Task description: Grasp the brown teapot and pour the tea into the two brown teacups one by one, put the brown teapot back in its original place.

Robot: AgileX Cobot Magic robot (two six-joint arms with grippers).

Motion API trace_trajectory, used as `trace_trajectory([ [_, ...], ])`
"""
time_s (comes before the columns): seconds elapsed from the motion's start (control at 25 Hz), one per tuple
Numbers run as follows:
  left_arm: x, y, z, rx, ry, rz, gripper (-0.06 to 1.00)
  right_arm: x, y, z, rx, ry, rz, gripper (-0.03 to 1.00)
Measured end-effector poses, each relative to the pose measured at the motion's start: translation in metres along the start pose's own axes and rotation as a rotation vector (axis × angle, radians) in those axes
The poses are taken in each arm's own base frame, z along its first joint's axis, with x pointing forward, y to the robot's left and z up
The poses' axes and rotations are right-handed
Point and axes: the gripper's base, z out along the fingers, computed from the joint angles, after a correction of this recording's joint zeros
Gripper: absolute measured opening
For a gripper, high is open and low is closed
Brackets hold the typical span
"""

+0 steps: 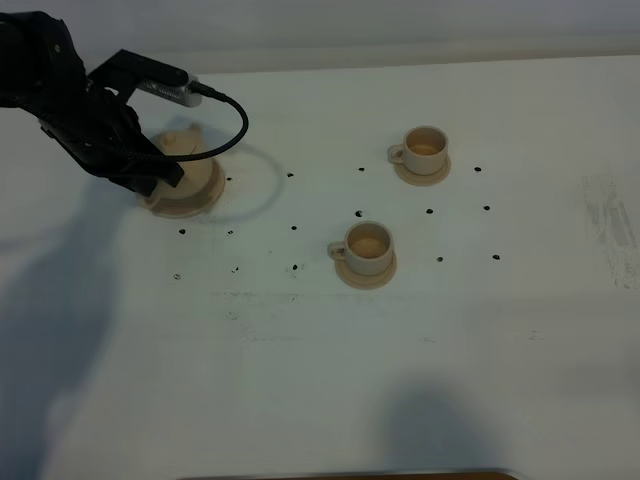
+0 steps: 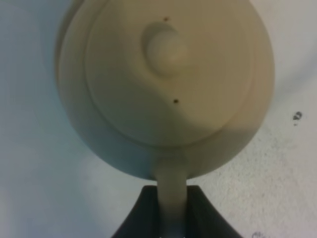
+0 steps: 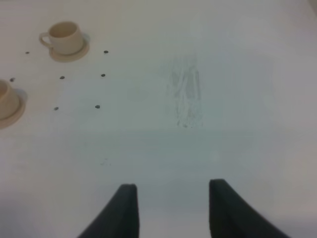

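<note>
The brown teapot (image 1: 192,142) is held just over its wide saucer (image 1: 195,200) at the far left, mostly hidden by my left arm. In the left wrist view the teapot (image 2: 163,84) fills the frame, lid knob up, and my left gripper (image 2: 172,208) is shut on its loop handle (image 2: 172,191). Two brown teacups stand on small saucers: one at the back right (image 1: 424,150), one nearer the middle (image 1: 367,247). Both show in the right wrist view, one whole (image 3: 63,37) and one cut by the frame edge (image 3: 7,99). My right gripper (image 3: 172,198) is open and empty over bare table.
The white table (image 1: 320,350) carries small black dots (image 1: 294,227) around the cups and teapot, and a scuffed patch (image 1: 610,225) at the right. A black cable (image 1: 235,115) loops from the left wrist over the teapot. A dark edge (image 1: 350,476) lies at the front.
</note>
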Motion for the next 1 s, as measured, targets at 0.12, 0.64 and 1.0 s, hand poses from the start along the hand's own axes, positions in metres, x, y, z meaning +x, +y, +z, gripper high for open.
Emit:
trace_trajectory([
  [0.12,-0.001,-0.001,-0.009,-0.005,-0.016,0.038,0.08,0.000,0.000,0.000,0.000,0.000,0.000,0.35],
  [0.64,-0.044,-0.030,-0.042,-0.013,-0.109,0.272,0.08,0.000,0.000,0.000,0.000,0.000,-0.001,0.35],
  [1.0,-0.091,-0.069,-0.021,0.023,-0.107,0.443,0.08,0.000,0.000,0.000,0.000,0.000,0.000,0.35],
])
